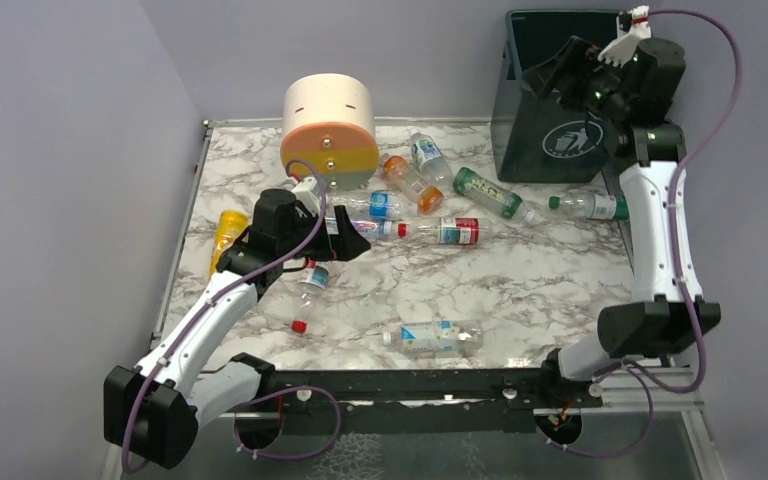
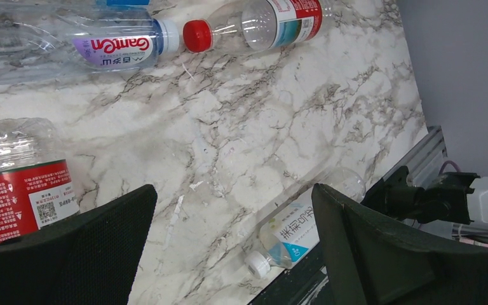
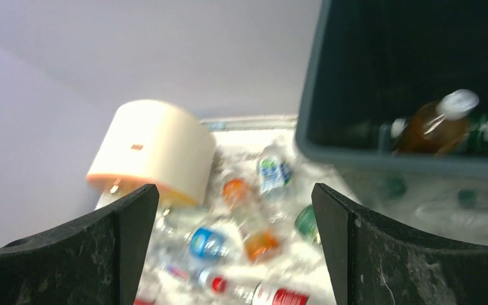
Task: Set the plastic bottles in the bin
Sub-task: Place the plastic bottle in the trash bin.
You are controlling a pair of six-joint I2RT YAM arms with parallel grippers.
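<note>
Several plastic bottles lie on the marble table: a red-label one, a green one, an orange one, a yellow one and a blue-label one near the front. The dark teal bin stands at the back right. My right gripper hovers open and empty beside the bin's left rim. An amber bottle lies inside the bin. My left gripper is open and empty low over the table, with a red-label bottle just left of it.
A cream cylindrical drawer unit stands at the back centre. Walls close the left and back sides. A black rail runs along the front edge. More bottles lie by the bin's base and under the left arm.
</note>
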